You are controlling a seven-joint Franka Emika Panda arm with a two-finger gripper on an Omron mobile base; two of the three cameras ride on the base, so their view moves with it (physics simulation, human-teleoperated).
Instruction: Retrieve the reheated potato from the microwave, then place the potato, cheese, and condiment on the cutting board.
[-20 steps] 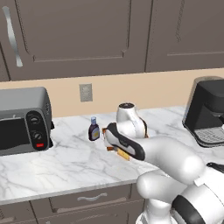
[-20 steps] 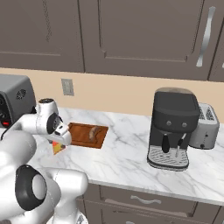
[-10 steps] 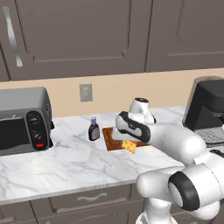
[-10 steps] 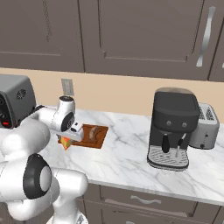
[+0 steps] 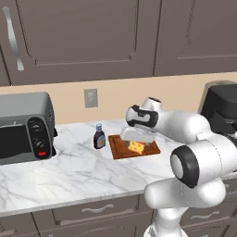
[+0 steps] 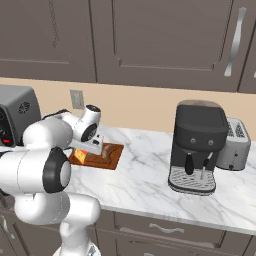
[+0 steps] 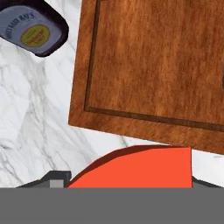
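One cheese (image 5: 135, 146), one condiment (image 5: 99, 136), one cutting board (image 5: 121, 149), one coffee machine (image 6: 198, 148).

A glossy white arm (image 5: 185, 129) is seen, built of thick rounded segments that are joined by dark grey to black rings. On the bulky lower segment a round white cap (image 5: 185, 167) is set in a dark ring, and a like cap (image 6: 54, 170) is shown in the right base view. The wrist (image 5: 141, 115) is wrapped by a black band with a white round end, and a dark-rimmed disc (image 6: 90, 131) is carried at the same joint. Below it a flat pale grey hand block (image 5: 135, 136) is fitted. No cables, screws or printed markings can be made out on the smooth shell.
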